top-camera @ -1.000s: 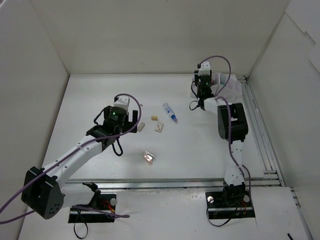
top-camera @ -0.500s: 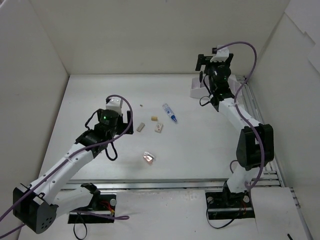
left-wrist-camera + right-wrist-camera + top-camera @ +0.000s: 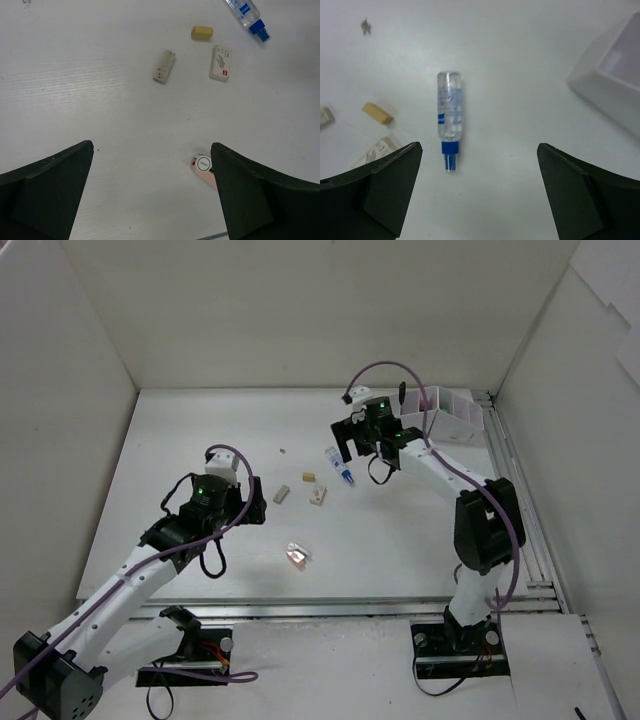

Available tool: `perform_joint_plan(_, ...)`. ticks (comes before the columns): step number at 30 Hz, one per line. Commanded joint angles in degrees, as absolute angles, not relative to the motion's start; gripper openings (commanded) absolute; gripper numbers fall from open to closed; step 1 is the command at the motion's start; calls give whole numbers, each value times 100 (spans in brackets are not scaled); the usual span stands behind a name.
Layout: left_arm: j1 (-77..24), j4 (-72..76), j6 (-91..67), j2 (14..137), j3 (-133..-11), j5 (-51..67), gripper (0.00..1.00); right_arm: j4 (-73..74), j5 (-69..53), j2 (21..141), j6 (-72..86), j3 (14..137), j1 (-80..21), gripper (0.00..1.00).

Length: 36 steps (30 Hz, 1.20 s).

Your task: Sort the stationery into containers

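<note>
Here both tools are spread wide and hold nothing. The right gripper (image 3: 479, 147) hangs over a small clear bottle (image 3: 449, 112) that lies flat on the table (image 3: 180, 440), its blue cap pointing toward the wrist camera. The left gripper (image 3: 151, 150) hovers near the middle of the table. Ahead of it lie a worn grey eraser (image 3: 163, 66), a yellow eraser (image 3: 202, 33) and a white eraser (image 3: 220, 62) with a red mark, near one another but not touching. A small pink and white piece (image 3: 205, 167) lies just beside the left gripper's right finger. The white organiser (image 3: 450, 412) sits at the far right corner, well apart from the loose things. What its compartments hold cannot be told.
</note>
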State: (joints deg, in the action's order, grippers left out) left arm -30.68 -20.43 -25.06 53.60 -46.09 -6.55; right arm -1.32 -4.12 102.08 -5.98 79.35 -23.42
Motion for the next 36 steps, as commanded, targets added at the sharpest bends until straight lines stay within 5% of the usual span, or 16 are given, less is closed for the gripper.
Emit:
perform_joint_plan(1, -3032, -1881, -2733, 5221, -4527, -501, 100, 430, -404, 10676, -581, 8358, -2461, 98)
perform_joint_plan(10, -3085, -2030, -2795, 5142, -4386, -510, 99, 773, -396, 11767, -431, 9026, -2698, 98)
perform_joint_plan(20, -3085, -1889, -2733, 5168, -4236, -615, 100, 853, -545, 12322, -281, 9228, -2760, 81)
perform_joint_plan(22, -3085, -1890, -2725, 5159, -4262, -676, 100, 870, -536, 12454, -203, 9307, -2777, 61)
perform_joint_plan(23, -3085, -1898, -2725, 5159, -4297, -685, 100, 861, -519, 12489, -176, 9369, -2786, 30)
perform_joint_plan(26, -3085, -1907, -2672, 5159, -4412, -703, 99, 852, -492, 12419, -167, 9343, -2795, 11)
perform_joint_plan(30, -3085, -1855, -2628, 5159, -4438, -808, 100, 887, -299, 11780, -455, 9238, -2795, 1)
perform_joint_plan(36, -3085, -1811, -2637, 5238, -4447, -809, 100, 1763, -149, 10935, -1342, 9596, -2514, 0)
